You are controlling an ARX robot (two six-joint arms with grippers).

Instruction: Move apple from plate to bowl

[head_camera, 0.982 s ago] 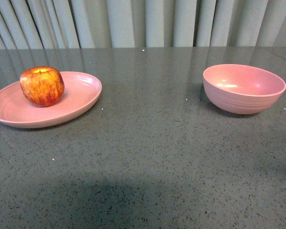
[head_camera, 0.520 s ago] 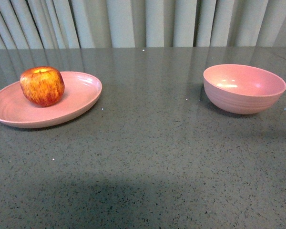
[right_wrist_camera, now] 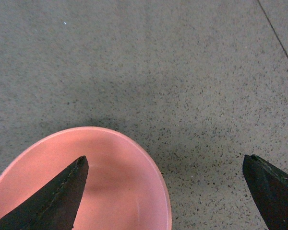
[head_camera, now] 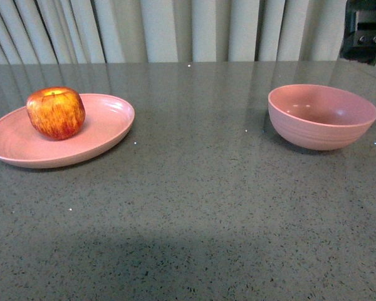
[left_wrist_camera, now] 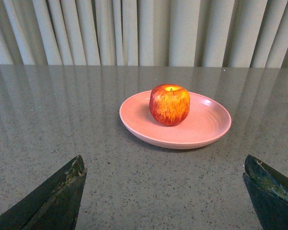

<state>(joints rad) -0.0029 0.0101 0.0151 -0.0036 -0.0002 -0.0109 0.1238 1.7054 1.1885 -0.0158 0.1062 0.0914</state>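
We've got the apple (head_camera: 56, 113) sitting upright on the pink plate (head_camera: 106, 128), dimpled yellow top facing straight up, and it's the only thing on there. The deep pink bowl (head_camera: 319, 119), well off to the right, shows bare pink inside. Both grippers gape wide: the left gripper (left_wrist_camera: 163, 163) faces the plate and the right gripper (right_wrist_camera: 164, 160) hangs over the bowl's rim.

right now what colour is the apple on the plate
The apple is red streaked with yellow-orange, yellow at its dimpled top; clearest in the left wrist view.
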